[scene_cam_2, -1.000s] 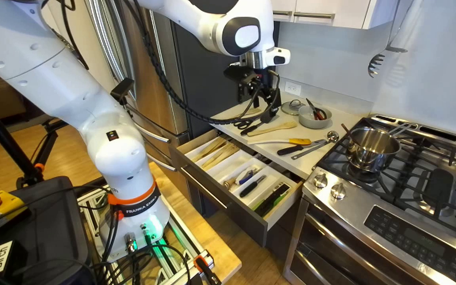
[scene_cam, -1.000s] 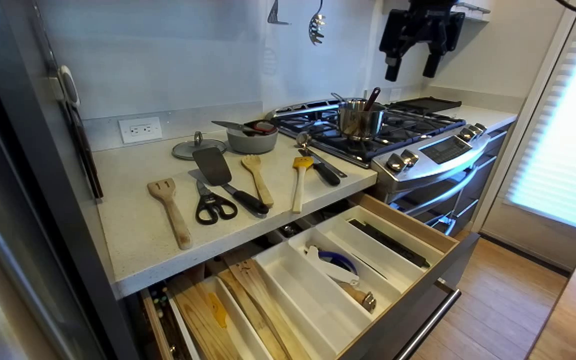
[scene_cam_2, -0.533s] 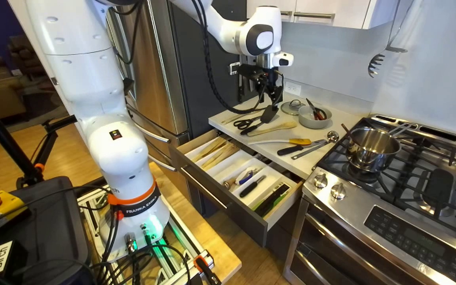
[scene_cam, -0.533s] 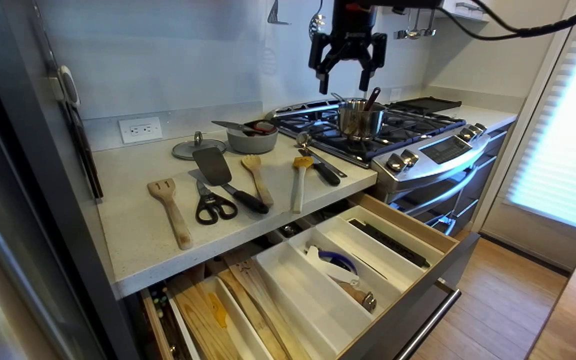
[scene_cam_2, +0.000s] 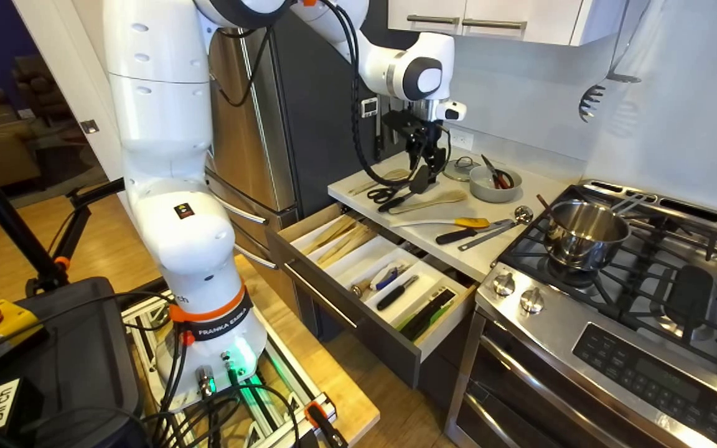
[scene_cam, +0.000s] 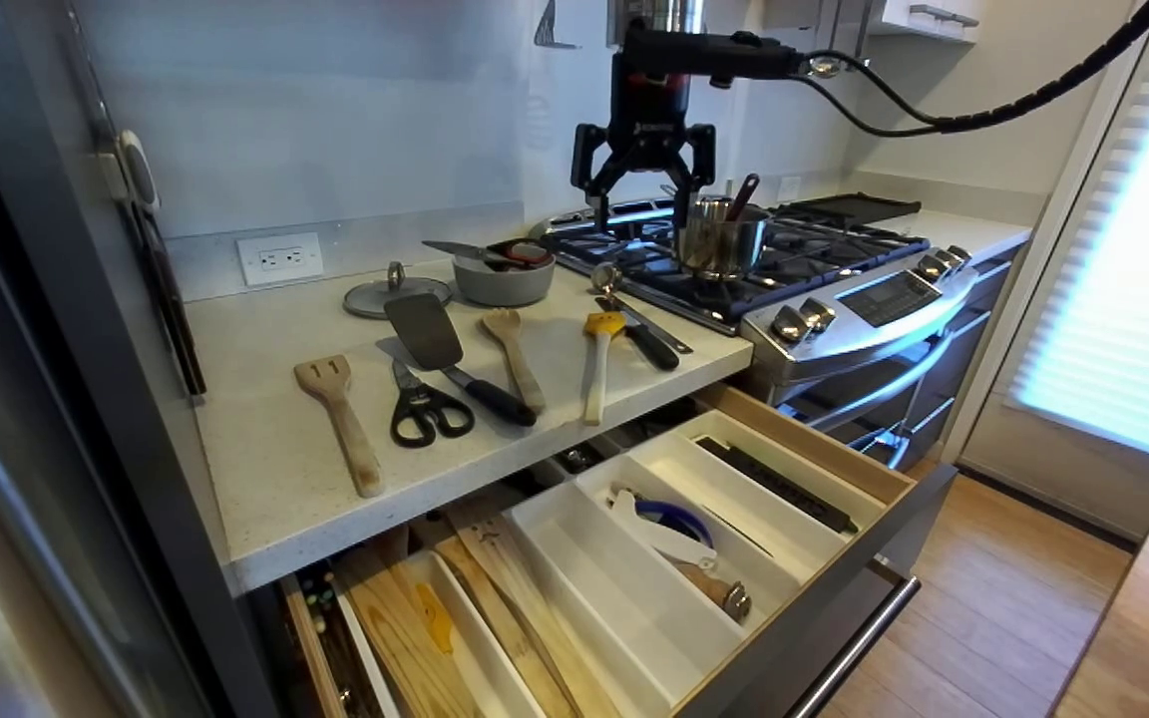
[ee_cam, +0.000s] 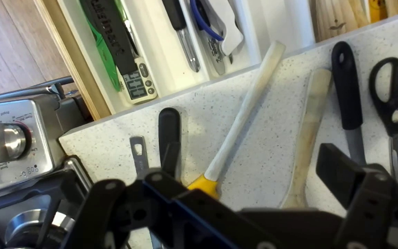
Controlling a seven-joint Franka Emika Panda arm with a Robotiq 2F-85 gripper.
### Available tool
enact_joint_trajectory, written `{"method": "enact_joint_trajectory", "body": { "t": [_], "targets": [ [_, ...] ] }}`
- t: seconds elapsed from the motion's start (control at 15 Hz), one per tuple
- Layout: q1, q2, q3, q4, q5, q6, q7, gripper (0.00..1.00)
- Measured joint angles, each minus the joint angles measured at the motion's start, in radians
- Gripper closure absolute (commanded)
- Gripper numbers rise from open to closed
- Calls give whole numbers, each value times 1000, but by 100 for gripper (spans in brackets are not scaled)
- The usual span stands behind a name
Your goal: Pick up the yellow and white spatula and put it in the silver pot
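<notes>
You had the jaws spread wide, hanging well above the worktop [scene_cam: 560,344] with nothing between them. Below, the yellow and white spatula [ee_cam: 241,119] lay on that surface: in the wrist view its yellow head passed partly behind the half of the jaws nearer the stove [scene_cam_2: 539,333], while its white handle slanted out past them toward the open drawer [scene_cam_2: 383,345]. The long axis ran roughly front to back, the handle's tip reaching the front edge and seeming to poke just over it. Your jaws opened roughly along the worktop, so closing across the handle probably called for only a small turn of the wrist, plus a nudge toward the stove. You had open room between the spatula and the wooden utensil [ee_cam: 306,133]; on the stove side the black-handled tool [ee_cam: 169,128] lay near the yellow head, a tighter flank. A grip at the handle's end risked levering it off the edge. The silver pot [scene_cam_2: 585,255] stood well apart on the stove, a brown handle [scene_cam: 744,196] leaning at its rim, so the carry looked to need height.
</notes>
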Motion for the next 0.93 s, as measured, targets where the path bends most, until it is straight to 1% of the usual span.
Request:
{"method": "enact_joint_trajectory", "body": {
  "t": [0.13,0.27,0.33,0.4,0.53,0.6,0.67,0.8,0.87,0.93],
  "targets": [
    [11,18,-1,-10,27,74,63,0],
    [26,74,-1,-8,71,146,109,0],
    [32,108,-3,-2,81,171,132,3],
    [37,138,-6,3,89,186,155,10],
    [44,186,-20,22,98,188,191,21],
    [47,207,-30,34,99,181,205,29],
    [50,228,-40,52,99,172,212,35],
    [53,275,-51,99,99,148,219,39],
    [56,303,-57,130,99,128,222,37],
    [58,333,-62,162,99,110,223,38]
  ]
}}
